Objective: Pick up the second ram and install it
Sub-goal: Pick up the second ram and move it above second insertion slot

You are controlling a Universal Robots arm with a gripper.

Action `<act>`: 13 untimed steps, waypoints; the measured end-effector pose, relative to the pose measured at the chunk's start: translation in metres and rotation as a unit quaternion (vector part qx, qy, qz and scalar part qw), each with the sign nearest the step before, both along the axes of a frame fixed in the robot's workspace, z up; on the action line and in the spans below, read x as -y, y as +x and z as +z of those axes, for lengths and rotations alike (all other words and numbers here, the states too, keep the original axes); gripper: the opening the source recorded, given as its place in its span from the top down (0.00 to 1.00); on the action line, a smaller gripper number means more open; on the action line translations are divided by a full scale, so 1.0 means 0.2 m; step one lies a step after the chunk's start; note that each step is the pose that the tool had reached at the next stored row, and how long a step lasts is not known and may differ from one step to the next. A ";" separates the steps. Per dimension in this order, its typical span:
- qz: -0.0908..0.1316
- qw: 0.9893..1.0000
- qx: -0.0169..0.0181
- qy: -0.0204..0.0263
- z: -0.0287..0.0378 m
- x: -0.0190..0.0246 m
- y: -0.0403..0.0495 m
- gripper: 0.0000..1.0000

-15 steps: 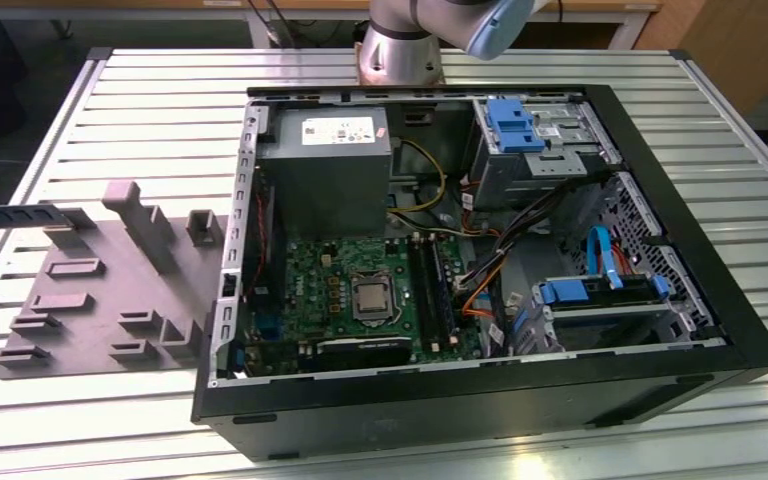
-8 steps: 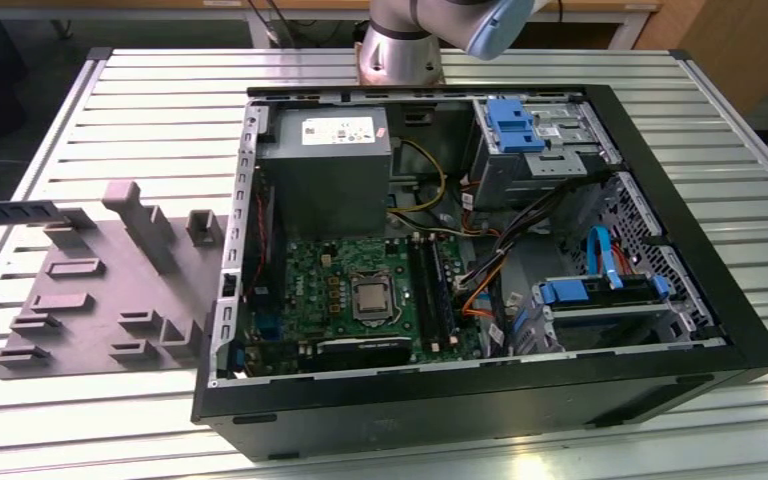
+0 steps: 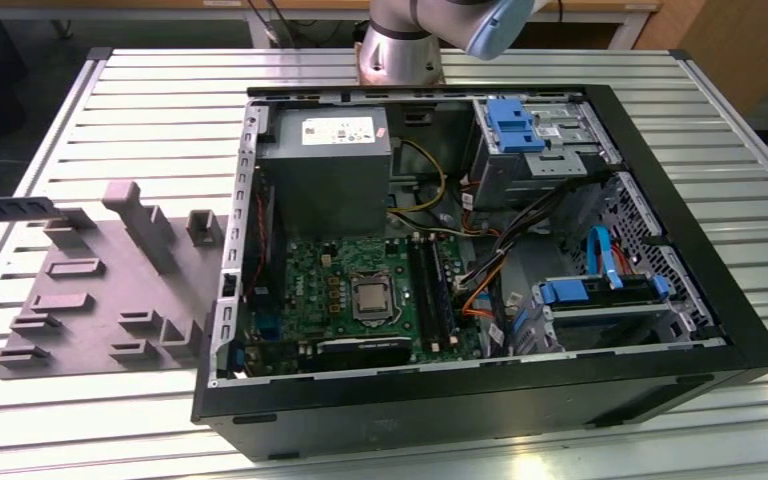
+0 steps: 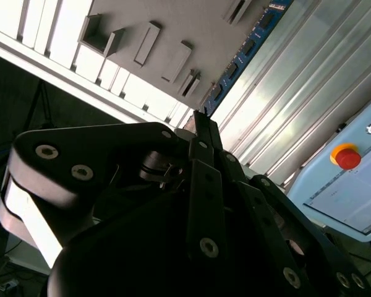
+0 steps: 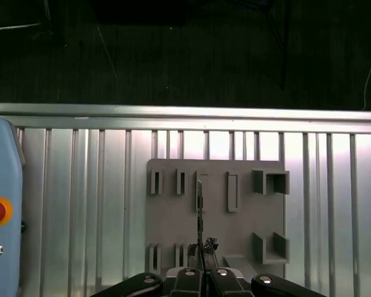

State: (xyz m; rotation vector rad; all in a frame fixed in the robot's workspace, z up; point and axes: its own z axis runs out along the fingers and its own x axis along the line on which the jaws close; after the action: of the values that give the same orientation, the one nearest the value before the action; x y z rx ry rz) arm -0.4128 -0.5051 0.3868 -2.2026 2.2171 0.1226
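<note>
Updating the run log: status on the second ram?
End effector shut on second ram. Ram by grey holder plate, away from PC case. Nothing blocking it.

The bench (image 3: 157, 90) is silvery white, ribbed with long pale slats. The holder plate (image 3: 84, 300) is a flat matte grey, and the computer case (image 3: 491, 415) is black around a green motherboard (image 3: 317, 290), a grey power supply (image 3: 324, 185) and bright blue drive latches (image 3: 511, 125). In the second wrist view the second ram (image 4: 247, 48) is blue with a row of dark chips, the end effector (image 4: 200, 120) is black, and a red button (image 4: 348, 158) ringed in yellow marks a pale blue panel (image 4: 340, 198).
</note>
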 end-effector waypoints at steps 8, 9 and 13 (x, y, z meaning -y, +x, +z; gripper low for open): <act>0.000 1.000 0.000 0.000 0.020 0.000 0.000 0.89; 0.000 1.000 0.000 0.000 0.023 0.000 0.000 0.89; 0.000 1.000 0.000 0.000 0.032 0.000 0.000 0.89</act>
State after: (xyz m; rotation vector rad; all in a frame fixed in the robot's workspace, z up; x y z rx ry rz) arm -0.4128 -0.5051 0.3932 -2.2024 2.2170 0.1229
